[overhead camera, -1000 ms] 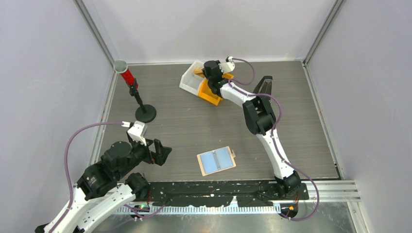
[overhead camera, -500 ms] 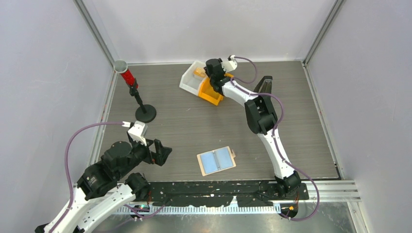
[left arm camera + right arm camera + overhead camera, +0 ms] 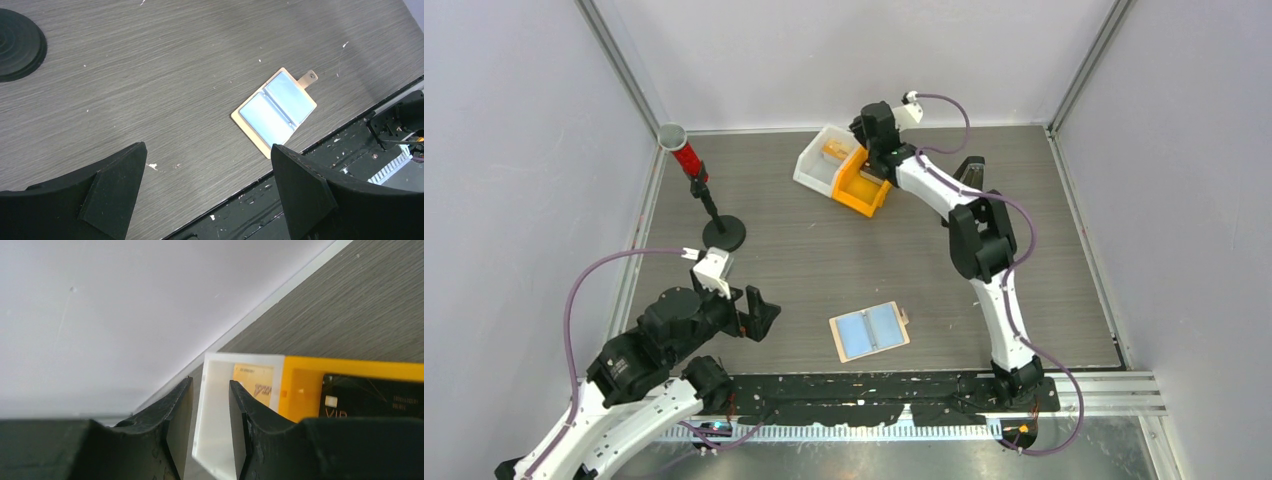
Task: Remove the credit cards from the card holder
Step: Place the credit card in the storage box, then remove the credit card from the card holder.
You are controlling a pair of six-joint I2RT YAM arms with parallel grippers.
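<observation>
Left claw gapes wide, empty; right claw is barely open, empty. The cards are already out of the card holder, in the bins.

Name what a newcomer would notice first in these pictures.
The tan card holder lies open near the table's front edge, empty light blue pockets showing in both halves. At the far edge, the outstretched right arm's tool hangs by a white bin and an orange bin. A red-topped stand rises far left.
</observation>
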